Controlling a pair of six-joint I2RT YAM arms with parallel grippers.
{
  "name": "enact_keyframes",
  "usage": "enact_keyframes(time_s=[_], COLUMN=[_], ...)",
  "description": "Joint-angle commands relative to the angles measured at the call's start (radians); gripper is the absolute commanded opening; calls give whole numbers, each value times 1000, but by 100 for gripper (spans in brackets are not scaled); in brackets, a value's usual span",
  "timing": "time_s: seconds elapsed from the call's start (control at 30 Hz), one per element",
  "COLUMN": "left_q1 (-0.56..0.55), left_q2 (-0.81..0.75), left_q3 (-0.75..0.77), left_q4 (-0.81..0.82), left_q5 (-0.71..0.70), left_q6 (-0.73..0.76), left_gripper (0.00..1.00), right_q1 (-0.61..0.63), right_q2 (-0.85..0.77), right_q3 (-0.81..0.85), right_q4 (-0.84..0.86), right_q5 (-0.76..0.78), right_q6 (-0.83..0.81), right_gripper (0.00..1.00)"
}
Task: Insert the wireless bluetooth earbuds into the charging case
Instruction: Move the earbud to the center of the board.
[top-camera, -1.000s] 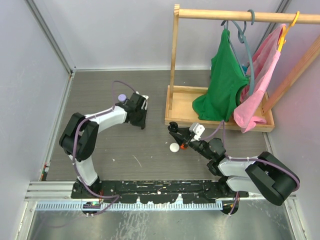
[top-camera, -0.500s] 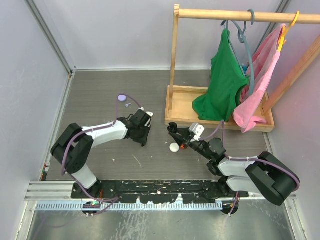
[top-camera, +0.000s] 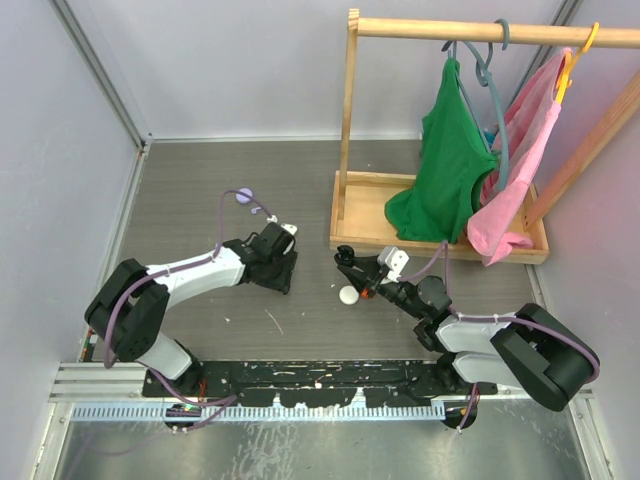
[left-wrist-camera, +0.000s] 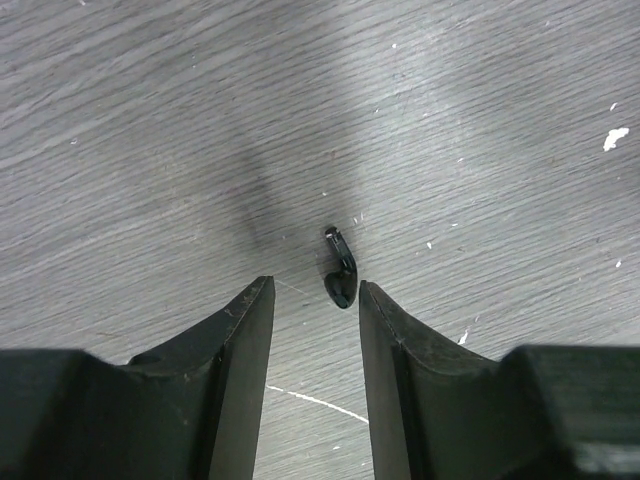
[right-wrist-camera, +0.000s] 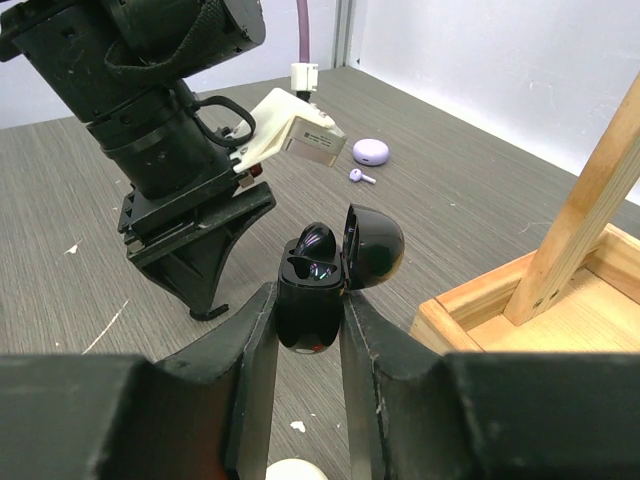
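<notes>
Left claw (left-wrist-camera: 310, 292) hovers narrowly parted over a black earbud (left-wrist-camera: 340, 277) near the table's (left-wrist-camera: 150, 120) middle.
The earbud lies loose on the table just ahead of the fingertips, ungripped. Close by, the right claw (right-wrist-camera: 308, 298) clamps a black charging case (right-wrist-camera: 312, 315), its lid open. A lilac earbud (right-wrist-camera: 360, 177) lies nearer the far edge.

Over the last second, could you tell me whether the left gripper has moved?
Yes: the left gripper has come toward the table's near edge, away from the unmoved lilac case.
</notes>
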Motion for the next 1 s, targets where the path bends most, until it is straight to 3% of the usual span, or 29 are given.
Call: enact_keyframes(time_s=[0.0, 0.4, 0.8, 0.97], left_q1=[-6, -1, -1, 0], left_q2=[-36, -45, -145, -104], left_q3=[-10, -12, -16, 11], left_q4=[-28, -83, -67, -73], left_q5=[-27, -186, -122, -122], left_q6=[-22, -37, -193, -236], left_gripper=[41, 41, 43, 40], right_q1=[3, 2, 2, 4], right_q2=[-4, -9, -11, -9], right_q3=[25, 27, 31, 30], right_q4=[57, 49, 41, 41], right_q5=[-6, -4, -9, -7], right_q6=[-7, -10, -7, -8], right_gripper=[1, 1, 1, 1])
